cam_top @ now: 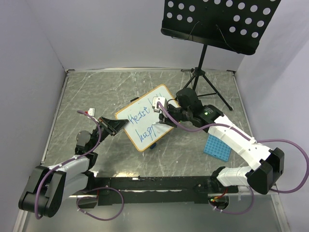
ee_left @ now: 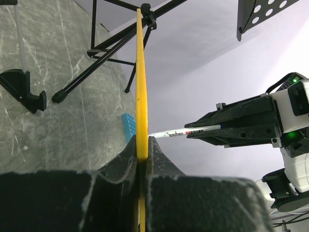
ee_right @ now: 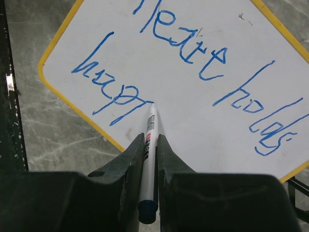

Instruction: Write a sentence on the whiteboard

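The whiteboard (cam_top: 143, 117), white with a yellow-orange frame, is held up tilted above the table's middle. My left gripper (cam_top: 117, 126) is shut on its left edge; in the left wrist view the board (ee_left: 140, 72) shows edge-on between the fingers (ee_left: 126, 159). My right gripper (cam_top: 164, 111) is shut on a white marker (ee_right: 151, 133) with a blue end. The marker's tip touches the board (ee_right: 203, 121) at the end of the lower line of the sentence (ee_right: 183, 50), blue cursive reading roughly "heart holds" above "happ". The marker also shows in the left wrist view (ee_left: 186, 132).
A black perforated music-stand panel (cam_top: 219, 21) on a tripod (cam_top: 200, 79) stands at the back right. A blue grid tray (cam_top: 218, 145) lies right of the board, by the right arm. A small white and red item (cam_top: 88, 112) is mounted on my left gripper. Walls enclose the table.
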`<move>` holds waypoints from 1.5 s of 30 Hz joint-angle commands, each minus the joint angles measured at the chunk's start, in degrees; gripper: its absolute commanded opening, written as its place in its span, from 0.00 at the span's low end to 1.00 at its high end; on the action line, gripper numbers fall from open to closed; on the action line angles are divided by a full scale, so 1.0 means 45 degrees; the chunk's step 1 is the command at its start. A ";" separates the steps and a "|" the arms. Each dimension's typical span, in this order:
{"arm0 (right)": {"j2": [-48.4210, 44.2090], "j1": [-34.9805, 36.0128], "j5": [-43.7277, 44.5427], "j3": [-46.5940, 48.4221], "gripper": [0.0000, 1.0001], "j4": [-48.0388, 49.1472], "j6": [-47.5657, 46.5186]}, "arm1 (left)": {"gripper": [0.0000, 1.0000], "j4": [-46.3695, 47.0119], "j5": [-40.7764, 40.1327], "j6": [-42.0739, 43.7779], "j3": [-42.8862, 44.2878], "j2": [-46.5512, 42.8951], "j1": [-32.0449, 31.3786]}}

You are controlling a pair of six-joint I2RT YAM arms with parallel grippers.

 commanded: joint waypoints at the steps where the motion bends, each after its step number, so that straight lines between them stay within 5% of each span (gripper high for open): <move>1: -0.0014 -0.0156 0.0580 0.0416 0.00 0.0340 0.0073 | 0.01 0.2063 -0.0103 -0.0511 0.0249 -0.0308 0.0049; 45: -0.0209 -0.0156 -0.1606 0.0590 0.00 -0.0754 0.0424 | 0.01 0.1946 -0.0141 -0.0492 0.0268 -0.0346 0.0069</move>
